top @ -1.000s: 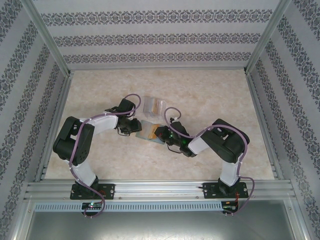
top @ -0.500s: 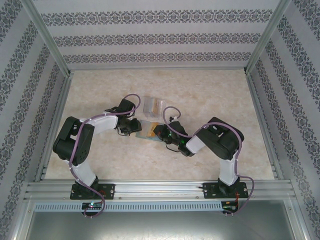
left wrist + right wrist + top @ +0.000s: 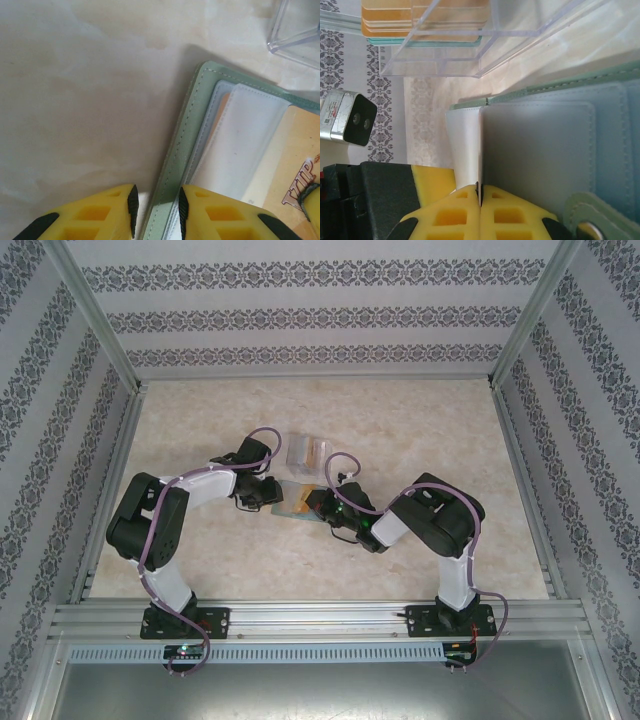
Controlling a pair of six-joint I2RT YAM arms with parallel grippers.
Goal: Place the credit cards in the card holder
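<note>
The sage-green card holder [image 3: 291, 497] lies open on the table between my two grippers. My left gripper [image 3: 267, 494] is partly open around its left edge; in the left wrist view the green stitched border [image 3: 192, 125] runs between the yellow fingers [image 3: 156, 205]. An orange credit card [image 3: 295, 145] sits under a clear pocket. My right gripper [image 3: 316, 504] is shut on the orange credit card [image 3: 464, 145], seen edge-on, standing against the card holder's grey pocket [image 3: 540, 150].
A clear plastic box [image 3: 305, 452] holding more orange cards [image 3: 420, 20] stands just behind the card holder; its corner [image 3: 295, 30] shows at the top right of the left wrist view. Patterned walls and metal rails enclose the table [image 3: 200, 420].
The right arm has drawn slightly left and further in, carrying its card closer over the card holder. The left gripper has stayed put on the holder's edge.
</note>
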